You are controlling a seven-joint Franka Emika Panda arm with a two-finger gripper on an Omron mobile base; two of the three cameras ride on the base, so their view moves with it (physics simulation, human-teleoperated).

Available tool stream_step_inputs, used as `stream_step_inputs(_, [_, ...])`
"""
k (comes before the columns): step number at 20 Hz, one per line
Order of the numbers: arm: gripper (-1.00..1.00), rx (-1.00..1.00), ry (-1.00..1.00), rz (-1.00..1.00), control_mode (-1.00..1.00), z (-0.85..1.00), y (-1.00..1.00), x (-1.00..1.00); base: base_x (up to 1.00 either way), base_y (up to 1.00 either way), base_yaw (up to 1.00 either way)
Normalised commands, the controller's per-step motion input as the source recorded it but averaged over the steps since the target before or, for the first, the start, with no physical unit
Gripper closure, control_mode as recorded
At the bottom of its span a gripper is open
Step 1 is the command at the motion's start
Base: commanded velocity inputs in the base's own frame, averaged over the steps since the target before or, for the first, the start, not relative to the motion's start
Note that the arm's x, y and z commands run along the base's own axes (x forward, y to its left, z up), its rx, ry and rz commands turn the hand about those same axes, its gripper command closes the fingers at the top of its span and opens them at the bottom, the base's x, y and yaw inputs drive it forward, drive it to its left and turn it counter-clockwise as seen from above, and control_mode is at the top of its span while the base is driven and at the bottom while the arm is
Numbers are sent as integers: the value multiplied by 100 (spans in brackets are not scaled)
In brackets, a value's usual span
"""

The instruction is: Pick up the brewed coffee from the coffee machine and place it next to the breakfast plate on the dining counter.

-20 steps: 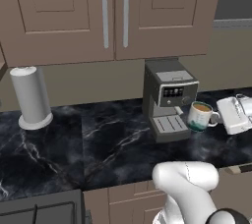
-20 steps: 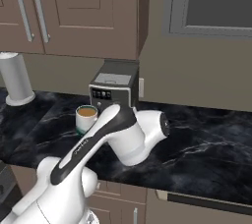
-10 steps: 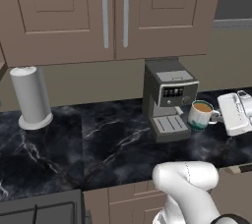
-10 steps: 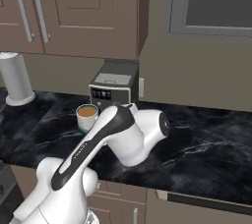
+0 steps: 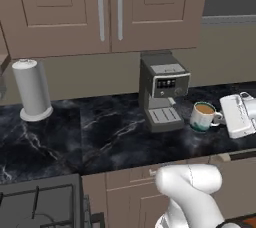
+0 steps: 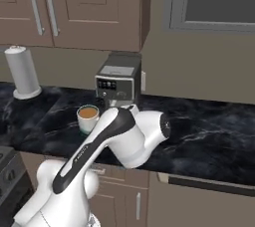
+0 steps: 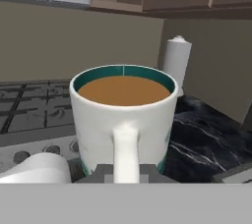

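Note:
The brewed coffee (image 5: 202,116) is a white mug with a teal base, full of light brown coffee. It stands just right of the coffee machine (image 5: 162,92), off its drip tray. From the other side the mug (image 6: 88,117) shows left of the machine (image 6: 118,79), partly behind my arm. My gripper (image 7: 126,171) is shut on the mug's handle (image 7: 126,152). The white hand reaches in from the mug's right, gripper (image 5: 219,118) at the handle. I cannot tell whether the mug touches the black kitchen counter (image 5: 100,132). The breakfast plate and the dining counter are out of view.
A white paper towel roll (image 5: 32,89) stands at the counter's left, also behind the mug (image 7: 176,63). A stove top (image 5: 40,202) lies at the lower left. Brown wall cabinets (image 5: 110,7) hang above the machine. My elbow (image 6: 144,136) bulks over the counter's front edge.
The whole picture has shifted a little, so the base has moved. The mug stays right of the machine with my gripper shut on its handle.

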Motion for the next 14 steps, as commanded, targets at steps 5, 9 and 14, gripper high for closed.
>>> stream_step_inputs(5, [100, 0, 0, 0, 100, 0, 0, 0, -96, -85, -29])
stream_step_inputs(9, [100, 0, 0, 0, 100, 0, 0, 0, -20, -84, -68])
stream_step_inputs(14, [100, 0, 0, 0, 100, 0, 0, 0, 0, -45, -85])
